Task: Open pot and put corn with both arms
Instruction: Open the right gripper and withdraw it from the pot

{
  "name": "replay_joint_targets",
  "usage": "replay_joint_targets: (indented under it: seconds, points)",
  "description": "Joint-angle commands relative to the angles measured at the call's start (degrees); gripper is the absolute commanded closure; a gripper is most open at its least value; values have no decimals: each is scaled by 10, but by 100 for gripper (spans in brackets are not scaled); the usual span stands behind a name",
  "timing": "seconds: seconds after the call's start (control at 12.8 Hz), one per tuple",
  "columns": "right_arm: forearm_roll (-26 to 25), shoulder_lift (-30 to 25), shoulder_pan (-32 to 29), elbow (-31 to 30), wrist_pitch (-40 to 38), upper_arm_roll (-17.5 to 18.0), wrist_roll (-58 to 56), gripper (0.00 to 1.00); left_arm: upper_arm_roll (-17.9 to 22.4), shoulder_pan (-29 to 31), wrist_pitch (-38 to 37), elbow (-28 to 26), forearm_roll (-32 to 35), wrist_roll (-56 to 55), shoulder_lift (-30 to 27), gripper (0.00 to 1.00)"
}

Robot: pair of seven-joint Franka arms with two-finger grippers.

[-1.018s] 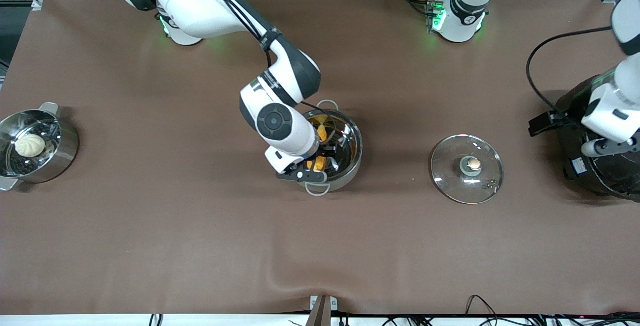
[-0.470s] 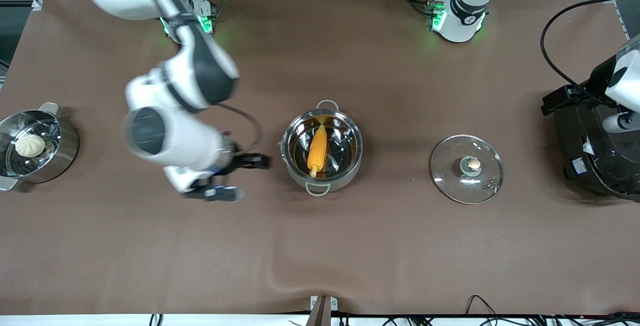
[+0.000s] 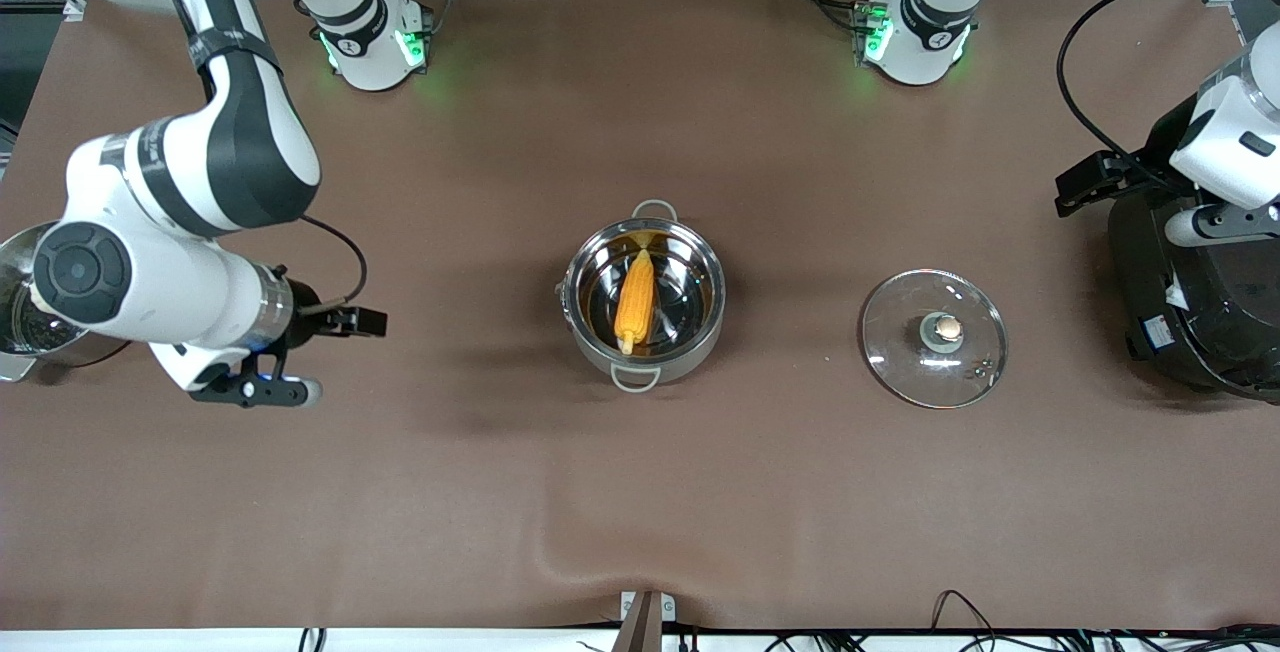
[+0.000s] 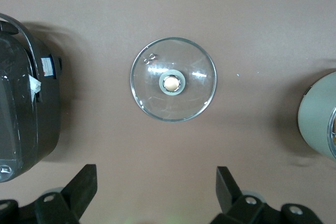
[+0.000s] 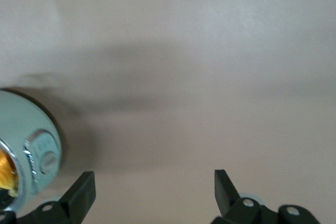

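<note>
The steel pot stands open in the middle of the table. The yellow-orange corn lies in it. The glass lid with its copper knob lies flat on the table beside the pot, toward the left arm's end; it also shows in the left wrist view. My right gripper is open and empty, over bare table between the steamer pot and the pot. In the right wrist view the gripper is open, with the pot at the edge. My left gripper is open and empty over bare table near the black cooker, as the left wrist view shows.
A steel steamer pot stands at the right arm's end, mostly hidden by the right arm. A big black cooker stands at the left arm's end and shows in the left wrist view. A brown cloth covers the table.
The right gripper has let go of the corn in the pot and swung away toward the right arm's end. The left arm has shifted slightly near the cooker.
</note>
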Motion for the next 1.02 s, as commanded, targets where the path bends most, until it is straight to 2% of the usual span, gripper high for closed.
replay_joint_targets:
  seconds: [0.0, 0.47, 0.7, 0.94]
  points:
    - [-11, -78, -40, -92, 15, 11, -54, 0, -4, 14, -10, -10, 1, 12, -19, 0]
    - [-18, -206, -92, -194, 33, 12, -139, 0, -4, 12, -30, 10, 1, 10, -27, 0]
    - [-43, -268, -111, -199, 17, 11, -179, 0, -8, 12, -41, 12, 1, 9, -28, 0]
    - [-46, -276, -144, -187, -32, 14, -208, 0, -9, 15, -48, 12, 1, 10, -28, 0]
